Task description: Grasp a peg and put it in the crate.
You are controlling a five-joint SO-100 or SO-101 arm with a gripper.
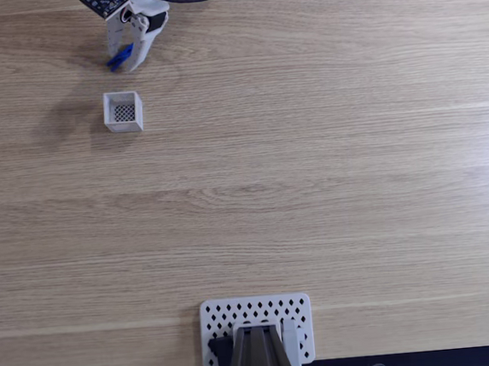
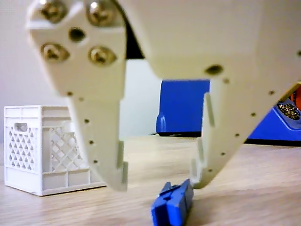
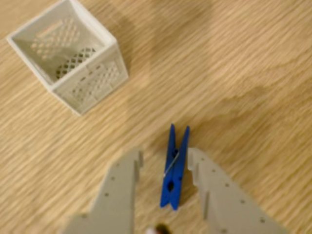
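The fingers (image 3: 165,163) stand open over the wooden desk (image 1: 329,175), one on each side of the blue peg (image 3: 174,168), which lies flat on the desk between them. In the wrist view the right finger is just beside the peg's side, while the left one stands a little apart from it. The other view, taken low near the desk surface, shows the fingers (image 2: 160,176) with tips down close to the wood and the peg (image 2: 173,203) lying by the right tip; whether that tip touches it cannot be told.

In the fixed view the fingers (image 1: 129,58) and the peg (image 1: 120,58) are near the far edge of the desk, toward its left end. The white crate (image 1: 123,111) sits upright on the desk just nearer than them, apart from the peg. A white perforated plate (image 1: 256,316) lies at the near edge of the desk.
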